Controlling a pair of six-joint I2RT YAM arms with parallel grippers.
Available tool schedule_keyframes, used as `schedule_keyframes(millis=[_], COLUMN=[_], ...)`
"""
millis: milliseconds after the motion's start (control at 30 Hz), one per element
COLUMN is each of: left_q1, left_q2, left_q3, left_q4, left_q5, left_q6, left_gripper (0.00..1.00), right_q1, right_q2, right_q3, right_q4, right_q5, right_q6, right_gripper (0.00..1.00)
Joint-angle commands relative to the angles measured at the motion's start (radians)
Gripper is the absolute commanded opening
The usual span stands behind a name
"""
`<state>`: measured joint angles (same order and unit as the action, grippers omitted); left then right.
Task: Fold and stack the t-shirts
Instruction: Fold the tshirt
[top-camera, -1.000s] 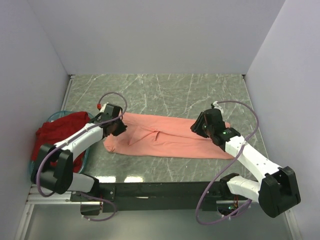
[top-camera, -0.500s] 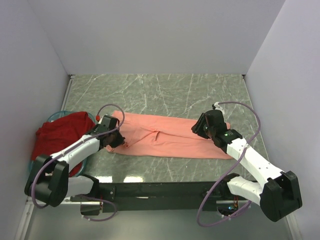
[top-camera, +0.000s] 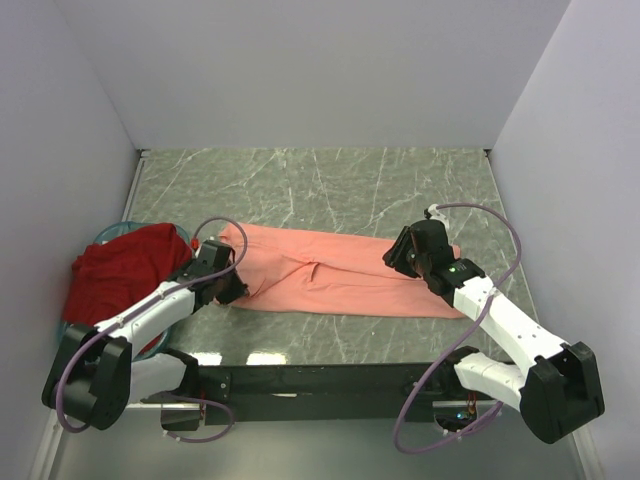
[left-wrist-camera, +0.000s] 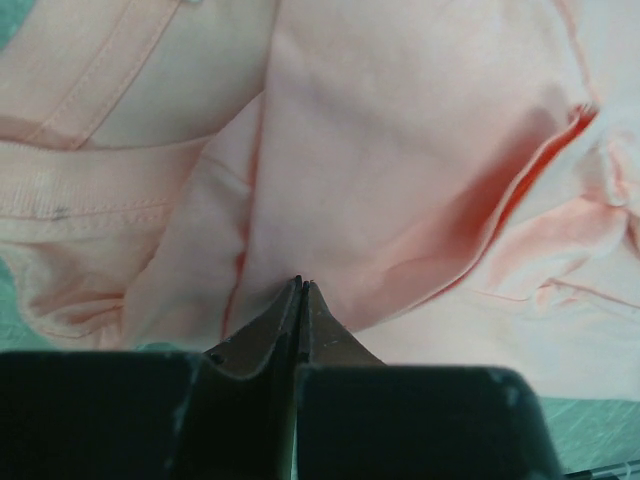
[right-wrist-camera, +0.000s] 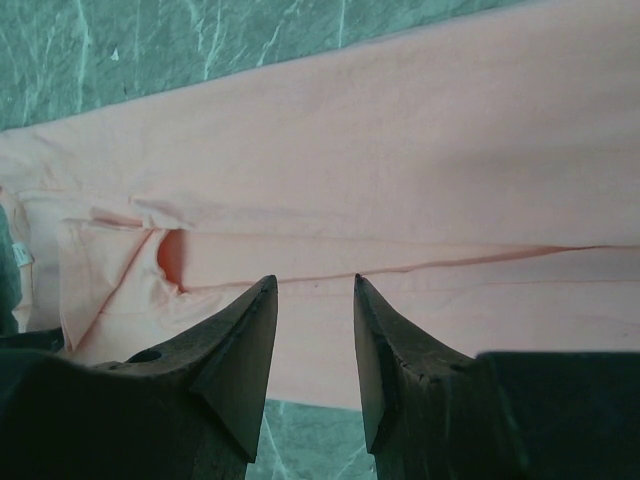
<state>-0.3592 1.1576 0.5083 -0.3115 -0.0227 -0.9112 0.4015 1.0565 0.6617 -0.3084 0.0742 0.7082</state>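
Note:
The salmon-pink t-shirt (top-camera: 330, 275) lies folded into a long band across the marble table. My left gripper (top-camera: 230, 290) sits low at the band's near left corner. In the left wrist view that gripper (left-wrist-camera: 300, 283) is shut, its tips just over the pink cloth (left-wrist-camera: 400, 150), pinching nothing. My right gripper (top-camera: 395, 258) hovers over the band's right part. Its jaws (right-wrist-camera: 315, 280) are open above a hem of the pink shirt (right-wrist-camera: 400, 150), holding nothing. The dark red t-shirt (top-camera: 115, 270) lies heaped in the basket at the left.
The teal round basket (top-camera: 108, 233) stands at the table's left edge, close behind my left arm. Bare marble table (top-camera: 350, 180) stretches beyond the pink shirt to the back wall. White walls close in the left, right and back sides.
My left gripper has moved toward the near edge, from the shirt's left end to its near left corner, and closed fully. The right arm has barely moved.

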Motion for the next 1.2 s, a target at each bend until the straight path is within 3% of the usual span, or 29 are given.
schedule_keyframes(millis=[0,300,433,633,967,1167], left_q1=[0.002,0.002,0.002,0.002,0.003,0.0], left_q2=[-0.036,-0.068,-0.079,0.056,0.345,0.369], left_q3=[-0.027,0.024,0.102,0.235,0.337,0.32], left_q4=[0.005,-0.038,-0.058,-0.044,0.025,0.072], left_q5=[0.0,-0.028,-0.029,-0.023,0.015,0.064], left_q6=[-0.005,0.005,0.026,0.041,0.032,0.038], left_gripper=[0.06,0.11,0.2,0.31,0.27,0.25], right_q1=[0.008,0.008,0.008,0.008,0.008,0.008], right_q2=[-0.029,-0.038,-0.041,-0.032,-0.052,-0.072], right_q3=[-0.011,-0.008,0.001,0.01,0.019,0.015], right_q4=[0.005,-0.004,-0.011,-0.008,-0.038,-0.044], right_q5=[0.015,0.015,0.019,0.01,0.027,0.032], right_q6=[-0.015,-0.018,-0.021,-0.018,-0.026,-0.027], right_gripper=[0.43,0.43,0.43,0.43,0.43,0.43])
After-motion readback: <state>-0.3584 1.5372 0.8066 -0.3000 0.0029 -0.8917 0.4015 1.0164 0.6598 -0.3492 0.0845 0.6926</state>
